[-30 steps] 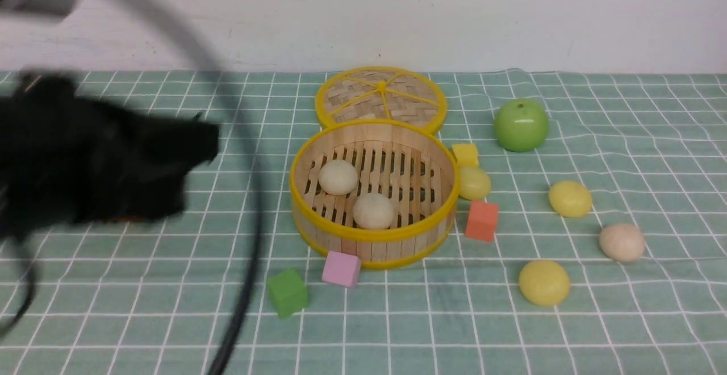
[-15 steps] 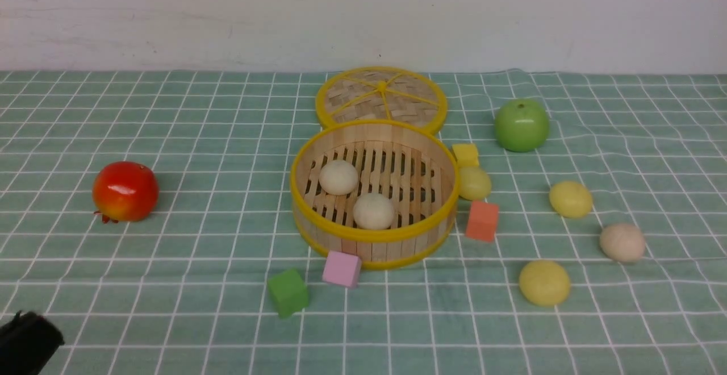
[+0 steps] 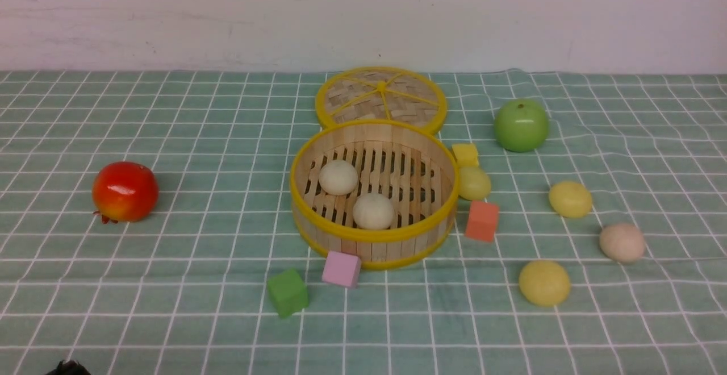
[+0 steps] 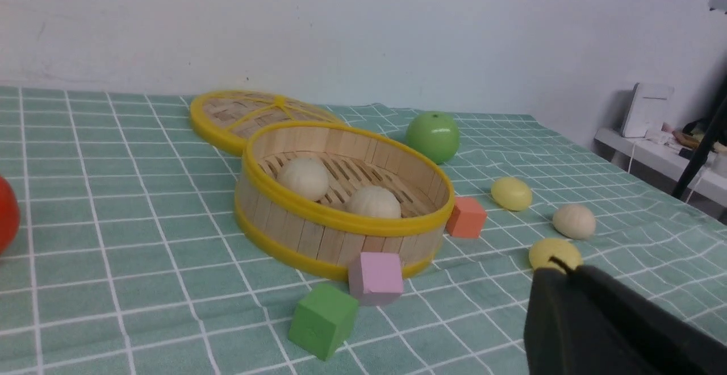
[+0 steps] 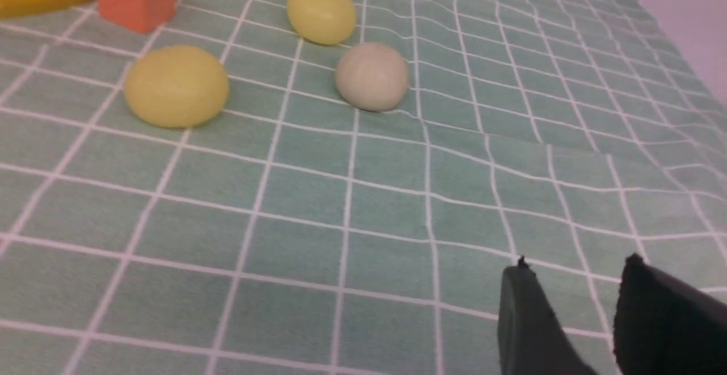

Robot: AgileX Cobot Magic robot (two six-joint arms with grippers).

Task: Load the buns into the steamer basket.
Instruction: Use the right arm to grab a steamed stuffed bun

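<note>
Buns (image 3: 339, 177): two lie in the steamer basket (image 3: 372, 237), four wait on the bench (image 3: 170, 284). My right tool (image 5: 576, 262) stands apart; my left tool (image 4: 562, 277), I cannot tell.

Lab-like room, checked cloth (image 3: 170, 284), bare wall (image 3: 363, 17), cluttered side shelf (image 4: 630, 146)

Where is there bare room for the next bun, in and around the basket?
In the steamer basket, the floor's right side is bare; two beige buns sit left and front. Open cloth lies between its left wall and the red fruit. Crowded: yellow cube, pale yellow bun, orange cube along the right wall; pink cube in front.
</note>
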